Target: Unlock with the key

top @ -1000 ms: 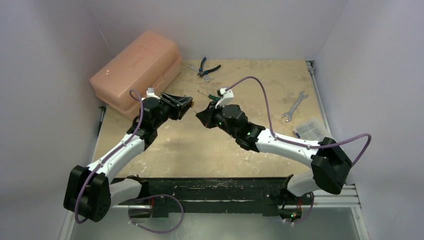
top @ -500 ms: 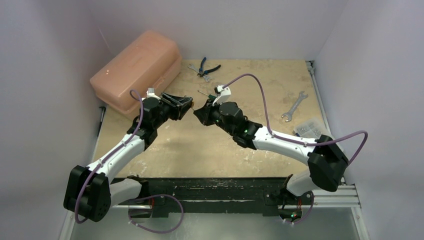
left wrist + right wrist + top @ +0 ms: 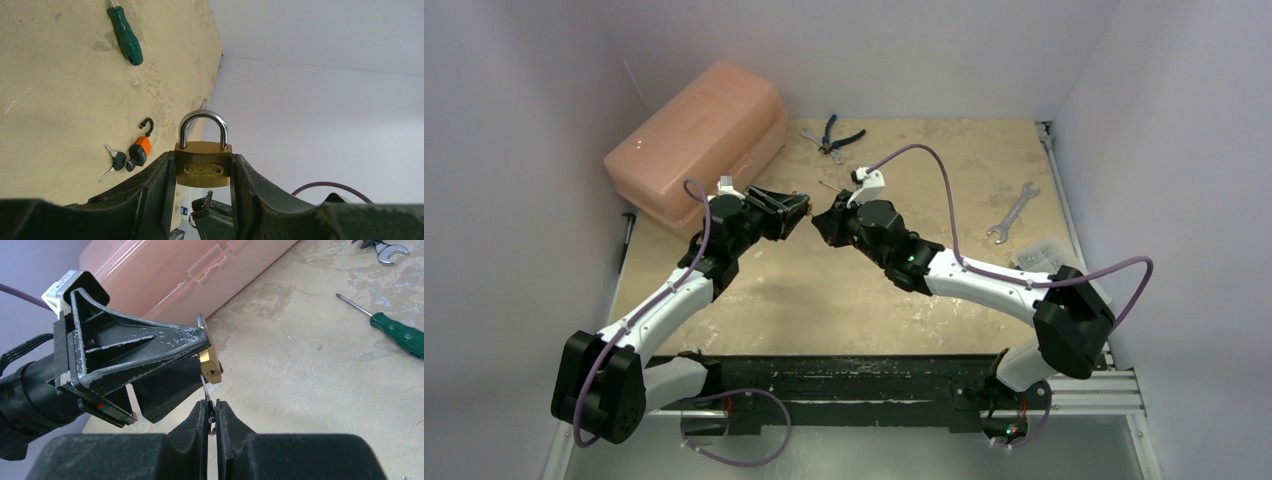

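At the bottom centre of the right wrist view we see the right gripper (image 3: 211,407), its jaws pinched on a key (image 3: 205,390). The key's blade reaches up to the underside of the brass padlock (image 3: 212,367); we cannot tell whether it enters the keyhole. The left gripper (image 3: 799,207) clamps the padlock between its jaws, shackle closed. Beyond, a green screwdriver (image 3: 400,335) lies on the bench (image 3: 310,380) at right, and a pink toolbox (image 3: 190,270) runs along the top.

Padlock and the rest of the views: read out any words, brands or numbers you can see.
Padlock, clamped in the left gripper: embossed oval badge, lettering too blurred to read.
Key in the right gripper: no marking visible.
Nothing else carries readable text.
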